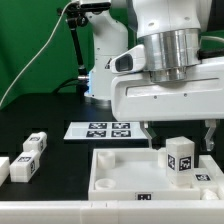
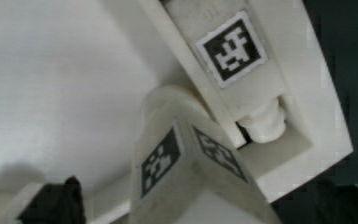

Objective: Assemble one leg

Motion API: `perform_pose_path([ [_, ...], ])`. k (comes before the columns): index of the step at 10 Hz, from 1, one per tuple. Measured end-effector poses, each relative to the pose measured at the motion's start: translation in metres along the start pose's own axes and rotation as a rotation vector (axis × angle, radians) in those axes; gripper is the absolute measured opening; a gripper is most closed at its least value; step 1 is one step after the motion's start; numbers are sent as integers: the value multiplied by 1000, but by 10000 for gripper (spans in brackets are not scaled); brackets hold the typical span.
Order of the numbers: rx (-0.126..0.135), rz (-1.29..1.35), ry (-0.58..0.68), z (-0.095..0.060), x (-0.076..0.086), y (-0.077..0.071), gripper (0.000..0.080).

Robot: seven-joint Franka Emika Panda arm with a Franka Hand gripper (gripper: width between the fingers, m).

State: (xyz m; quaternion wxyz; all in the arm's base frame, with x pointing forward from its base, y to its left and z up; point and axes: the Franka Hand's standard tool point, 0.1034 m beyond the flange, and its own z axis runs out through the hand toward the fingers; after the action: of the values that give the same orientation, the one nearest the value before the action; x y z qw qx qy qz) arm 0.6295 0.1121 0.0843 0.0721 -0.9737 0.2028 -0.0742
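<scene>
One white arm (image 1: 165, 45) pointing down, fingers (image 1: 148, 133) spread over upright small white tagged plastic leg (image 1: 180, 160); spare legs (image 1: 28, 158) left, exterior view only.

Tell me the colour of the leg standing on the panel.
White leg with black-and-white tags; best in exterior view.

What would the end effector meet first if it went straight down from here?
Probably the leg, which stands upright on the white panel, directly below the end effector; depth is unclear.
</scene>
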Motion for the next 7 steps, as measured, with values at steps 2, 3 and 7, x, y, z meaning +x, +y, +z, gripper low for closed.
perform_pose_path([
  [2, -14, -217, 2, 1, 0, 0, 649],
  [3, -16, -302, 3, 1, 0, 0, 649],
  [7, -47, -640, 6, 0, 2, 1, 649],
])
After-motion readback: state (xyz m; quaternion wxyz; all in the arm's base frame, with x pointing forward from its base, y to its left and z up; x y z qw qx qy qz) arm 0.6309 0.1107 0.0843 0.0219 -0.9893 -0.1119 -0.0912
